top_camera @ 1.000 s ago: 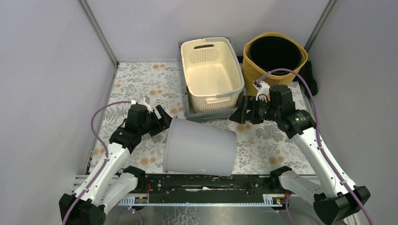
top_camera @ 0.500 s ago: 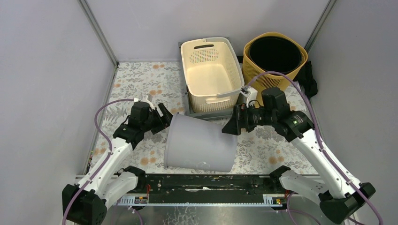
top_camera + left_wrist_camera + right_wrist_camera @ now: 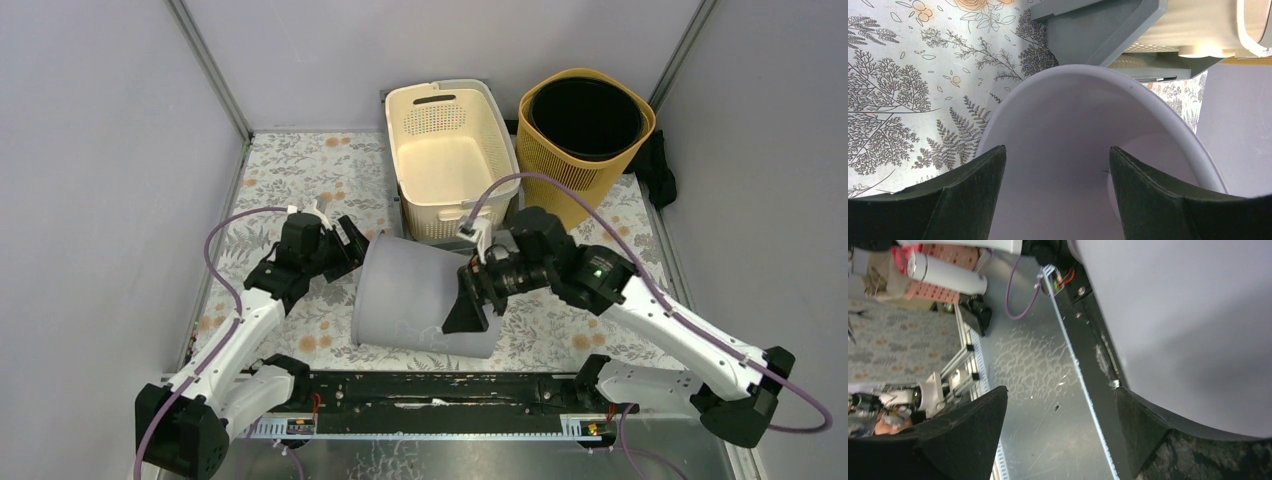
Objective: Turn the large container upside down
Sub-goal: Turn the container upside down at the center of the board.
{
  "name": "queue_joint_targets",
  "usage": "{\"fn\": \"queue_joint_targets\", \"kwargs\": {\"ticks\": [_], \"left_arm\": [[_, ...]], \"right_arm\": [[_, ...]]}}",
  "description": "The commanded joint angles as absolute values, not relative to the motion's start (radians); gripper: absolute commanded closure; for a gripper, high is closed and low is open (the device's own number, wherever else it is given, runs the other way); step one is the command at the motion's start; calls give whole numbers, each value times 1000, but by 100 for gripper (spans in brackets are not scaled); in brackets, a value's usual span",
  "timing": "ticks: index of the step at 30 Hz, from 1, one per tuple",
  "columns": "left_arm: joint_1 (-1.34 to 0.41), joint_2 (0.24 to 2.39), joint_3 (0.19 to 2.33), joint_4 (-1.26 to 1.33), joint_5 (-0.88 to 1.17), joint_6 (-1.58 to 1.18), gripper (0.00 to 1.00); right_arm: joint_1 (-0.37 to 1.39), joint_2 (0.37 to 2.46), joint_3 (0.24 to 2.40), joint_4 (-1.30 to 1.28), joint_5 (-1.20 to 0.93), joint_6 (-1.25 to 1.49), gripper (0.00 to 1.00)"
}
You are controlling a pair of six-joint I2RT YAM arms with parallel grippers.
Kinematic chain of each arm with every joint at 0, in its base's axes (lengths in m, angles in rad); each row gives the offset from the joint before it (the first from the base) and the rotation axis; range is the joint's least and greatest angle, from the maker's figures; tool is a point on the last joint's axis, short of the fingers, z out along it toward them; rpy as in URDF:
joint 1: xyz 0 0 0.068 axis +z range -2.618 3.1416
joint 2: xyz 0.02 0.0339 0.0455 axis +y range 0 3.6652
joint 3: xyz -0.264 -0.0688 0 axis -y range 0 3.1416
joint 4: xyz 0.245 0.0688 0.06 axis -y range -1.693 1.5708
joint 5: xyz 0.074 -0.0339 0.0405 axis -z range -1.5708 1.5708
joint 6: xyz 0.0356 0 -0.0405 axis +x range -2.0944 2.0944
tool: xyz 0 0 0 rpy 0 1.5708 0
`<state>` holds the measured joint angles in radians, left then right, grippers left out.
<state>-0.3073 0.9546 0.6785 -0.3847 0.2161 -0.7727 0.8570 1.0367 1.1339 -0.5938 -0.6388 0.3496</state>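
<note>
Lying sideways on the bench, the large container looks light, stiff & slippy, so grab its rim; left hand & right hand sit by it, both wide open, empty.

Top external sat high behind the arm bases, angled down and forward, wide enough to cover the whole surface out to the cream basket. Left wrist cam looked out past the left gripper, very close, into the mouth of the large container; it shared that container, some surface and the basket's near end with the top view. Right wrist cam, past the right gripper, hugged the container's outer wall facing the near edge, sharing the black rail with the top view.
</note>
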Motion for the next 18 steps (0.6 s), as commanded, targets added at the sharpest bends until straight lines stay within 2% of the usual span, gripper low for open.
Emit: {"fn": "queue_joint_targets", "kwargs": {"ticks": [1,5,10,12,15,18], "left_arm": [[-311,960,718,-326,192,-763,19],[-311,960,718,-330,184,-757,19],[-311,956,737,-356,173,-741,17],[-311,946,756,-380,161,-733,13],[-313,927,787,-430,138,-721,1],[-310,908,826,-488,114,-703,0]], "right_arm": [[978,1075,1093,-502,-620,393,15],[1055,1107,1081,-481,-562,405,14],[1062,1137,1061,-486,-462,402,13],[1062,1151,1059,-489,-428,401,13],[1062,1170,1061,-494,-395,400,13],[1062,1184,1061,-495,-362,402,12]]}}
